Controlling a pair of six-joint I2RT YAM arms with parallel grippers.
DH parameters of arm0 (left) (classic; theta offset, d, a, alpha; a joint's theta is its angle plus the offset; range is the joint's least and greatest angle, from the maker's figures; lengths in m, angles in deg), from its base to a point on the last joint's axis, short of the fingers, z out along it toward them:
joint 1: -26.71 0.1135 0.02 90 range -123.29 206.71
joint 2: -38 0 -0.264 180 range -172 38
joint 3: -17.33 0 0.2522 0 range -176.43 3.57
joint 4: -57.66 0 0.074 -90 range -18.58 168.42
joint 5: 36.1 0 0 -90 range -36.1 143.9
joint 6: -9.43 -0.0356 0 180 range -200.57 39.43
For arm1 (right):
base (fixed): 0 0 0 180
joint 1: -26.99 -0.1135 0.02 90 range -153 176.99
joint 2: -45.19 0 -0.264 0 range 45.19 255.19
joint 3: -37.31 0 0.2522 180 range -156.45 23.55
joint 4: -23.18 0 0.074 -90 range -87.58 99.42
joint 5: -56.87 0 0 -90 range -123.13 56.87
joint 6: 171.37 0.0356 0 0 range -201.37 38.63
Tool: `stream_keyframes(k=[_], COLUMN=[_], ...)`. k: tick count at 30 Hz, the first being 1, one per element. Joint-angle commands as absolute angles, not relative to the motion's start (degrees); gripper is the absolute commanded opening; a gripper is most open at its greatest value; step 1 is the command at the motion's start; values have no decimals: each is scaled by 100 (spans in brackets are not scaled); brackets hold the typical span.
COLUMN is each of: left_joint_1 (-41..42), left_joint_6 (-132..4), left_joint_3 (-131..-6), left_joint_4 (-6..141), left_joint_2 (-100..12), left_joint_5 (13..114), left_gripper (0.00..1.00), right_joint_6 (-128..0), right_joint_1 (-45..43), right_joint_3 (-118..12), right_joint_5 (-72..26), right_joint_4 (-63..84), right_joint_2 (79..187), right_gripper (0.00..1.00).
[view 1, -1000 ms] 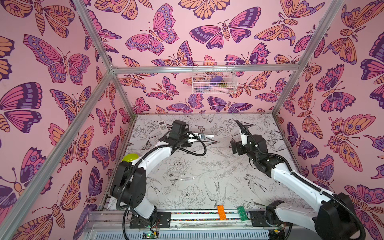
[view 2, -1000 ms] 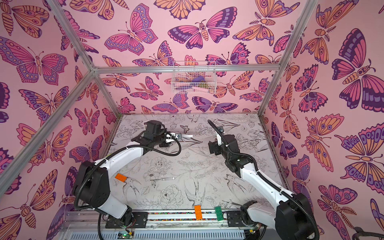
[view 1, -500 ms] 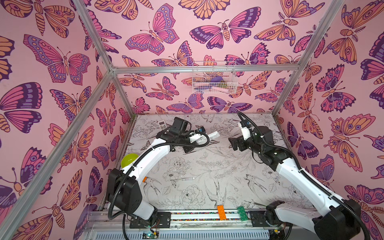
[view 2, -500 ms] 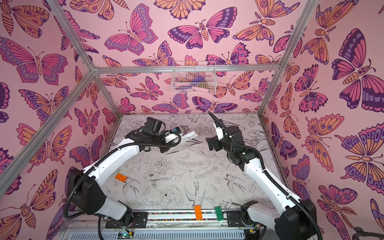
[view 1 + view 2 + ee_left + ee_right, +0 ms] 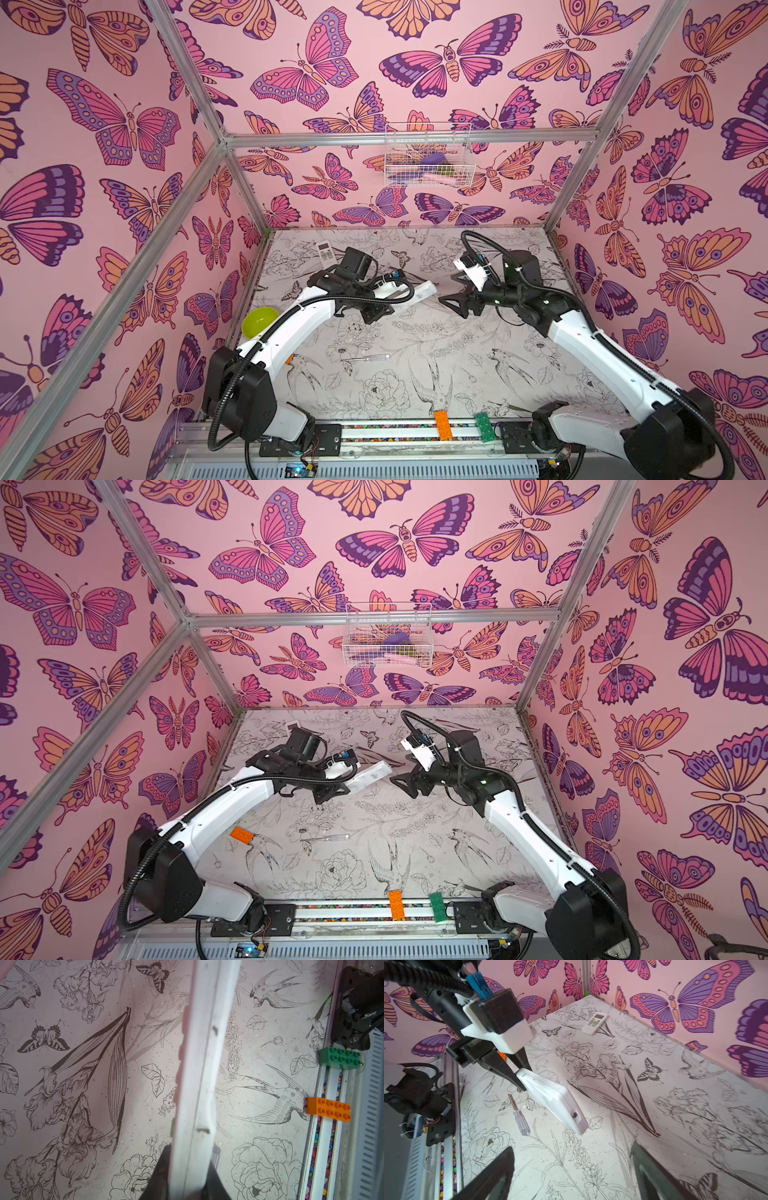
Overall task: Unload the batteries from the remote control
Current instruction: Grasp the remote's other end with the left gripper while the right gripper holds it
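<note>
**Left fingers** (image 5: pixel 502 1071): pinching one end of a white remote (image 5: pixel 554 1101) and holding it clear of the desk (image 5: pixel 478 365). The rest of the remote juts past the fingertips, tilted, toward the right fingers (image 5: pixel 496 1174).

**Right fingers:** spread wide, holding and touching nothing. The gap between them faces the remote's free end. In both top views they are near it but apart.

**Batteries:** not visible in any view. The left wrist view shows only the remote's narrow edge. Whether cells sit inside cannot be told.

**Screwdriver** (image 5: pixel 519 1115): lying flat on the desk below the left fingers.

**Second remote** (image 5: pixel 594 1023): flat on the desk well beyond the left fingers, at the far corner by the wall.
</note>
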State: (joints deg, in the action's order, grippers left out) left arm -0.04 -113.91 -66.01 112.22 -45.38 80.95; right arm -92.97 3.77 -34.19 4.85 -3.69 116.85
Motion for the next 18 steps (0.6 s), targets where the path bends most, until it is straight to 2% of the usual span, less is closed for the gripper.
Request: stream_keyframes(k=[1, 6, 11, 16, 18], left_joint_1=[60, 166, 202, 227, 243], left_joint_6=[-11464, -11380, -11434, -11476, -11445], left_joint_3=[-6514, -6485, -6506, -6549, -6543], left_joint_4=[11326, 11326, 11321, 11326, 11326], left_joint_2=[-4336, -4365, -4369, -4388, -4382], left_joint_5=[8580, 8824, 8899, 8873, 9009], left_gripper=[17, 17, 17, 17, 17], right_joint_6=[-9634, -9745, -9910, -10183, -10183], right_joint_1=[405, 395, 344, 182, 151], right_joint_3=[-3841, -4183, -4480, -4719, -4795], right_joint_5=[1574, 2101, 2675, 2761, 2743], right_joint_4=[-379, -243, -334, -738, -822], right_joint_2=[12025, 12608, 13228, 13486, 13694], right_gripper=[84, 76, 62, 60, 54])
